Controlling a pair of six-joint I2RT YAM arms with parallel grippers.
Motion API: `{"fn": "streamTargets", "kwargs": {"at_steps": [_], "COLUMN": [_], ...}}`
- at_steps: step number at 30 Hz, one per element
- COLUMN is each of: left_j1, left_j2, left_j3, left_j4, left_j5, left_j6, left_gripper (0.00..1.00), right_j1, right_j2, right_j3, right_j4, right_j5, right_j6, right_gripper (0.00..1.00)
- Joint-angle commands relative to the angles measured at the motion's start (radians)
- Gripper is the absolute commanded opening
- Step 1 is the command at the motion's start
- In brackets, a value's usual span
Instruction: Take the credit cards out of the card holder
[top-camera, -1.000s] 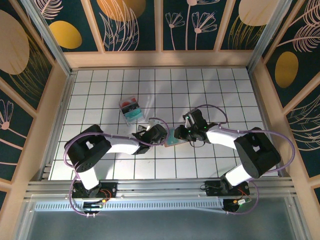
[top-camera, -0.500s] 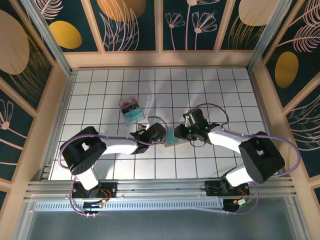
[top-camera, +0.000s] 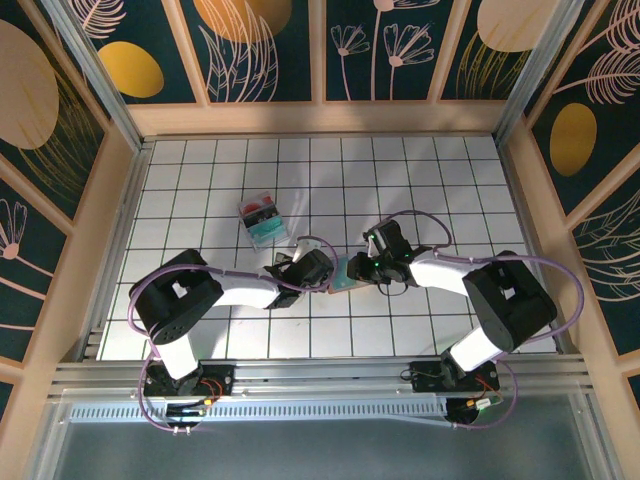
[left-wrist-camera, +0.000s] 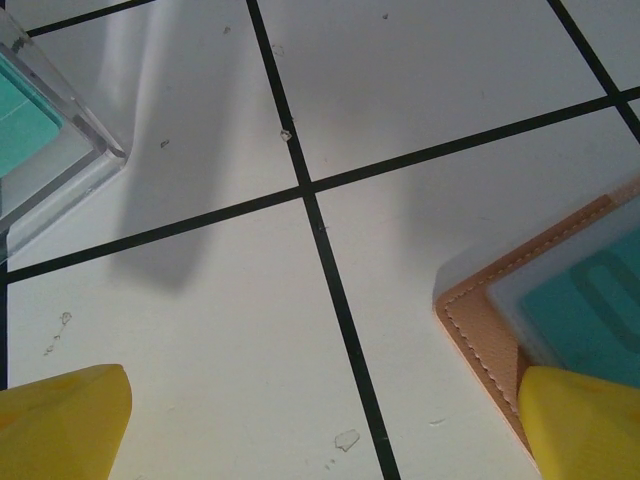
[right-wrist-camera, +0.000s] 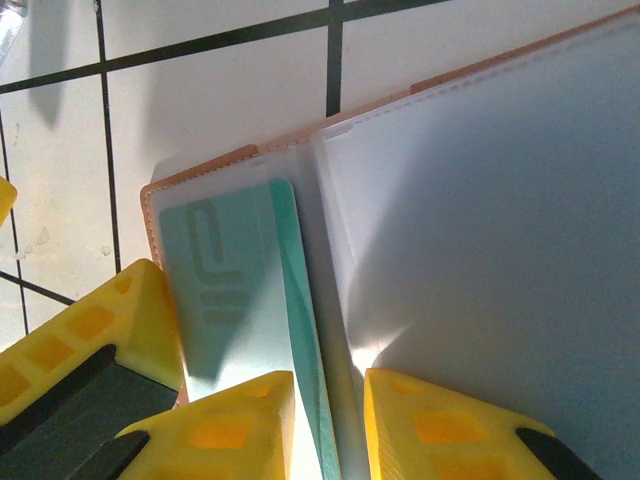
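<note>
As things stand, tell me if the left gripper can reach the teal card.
Probably not: the right gripper straddles the teal card, while the open left gripper sits at a corner of the card holder.

You get little room mid-worktop (top-camera: 440, 190): both arms crowd the card holder (top-camera: 343, 274) from either side. Your left gripper (left-wrist-camera: 320, 425) has its jaws wide apart over bare tiles. Its fingertip (left-wrist-camera: 585, 420) at lower right of that view sits at the holder's corner, and the clear box (left-wrist-camera: 45, 150) blocks the upper left. Your right gripper (right-wrist-camera: 330, 430) has its jaws close together astride the teal card (right-wrist-camera: 235, 290) edge, with the left arm's finger (right-wrist-camera: 100, 330) just beside at lower left. In the top view the upper rows lie open up to the wooden walls (top-camera: 320, 118).
</note>
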Motion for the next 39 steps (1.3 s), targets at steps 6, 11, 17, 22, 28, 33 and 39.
{"fn": "streamTargets", "kwargs": {"at_steps": [6,11,17,22,28,33,39], "left_j1": [-0.005,-0.006,-0.005,-0.005,-0.005,-0.006,-0.005], "left_j2": [0.034,0.035,0.034,0.038,0.039,0.041,0.044], "left_j3": [0.017,0.021,0.021,0.026,0.035,0.038,0.031], "left_j4": [-0.028,-0.032,-0.031,-0.034,-0.041,-0.045,-0.047], "left_j5": [-0.022,-0.024,-0.026,-0.025,-0.027,-0.027,-0.033], "left_j6": [0.001,0.007,0.01,0.012,0.016,0.018,0.018], "left_gripper": [0.99,0.99,0.99,0.99,0.99,0.99,0.99], "right_j1": [0.004,0.002,-0.016,-0.024,-0.031,-0.031,-0.031], "right_j2": [0.025,0.024,0.02,0.035,0.079,0.118,0.102], "right_j3": [-0.004,-0.004,-0.026,-0.034,-0.05,-0.062,-0.107], "right_j4": [0.088,0.113,0.147,0.146,0.153,0.198,0.338], "right_j5": [-0.081,-0.109,-0.142,-0.138,-0.123,-0.15,-0.277], "right_j6": [0.005,0.011,0.028,0.031,0.038,0.05,0.092], "right_gripper": [0.25,0.25,0.25,0.25,0.25,0.25,0.25]}}
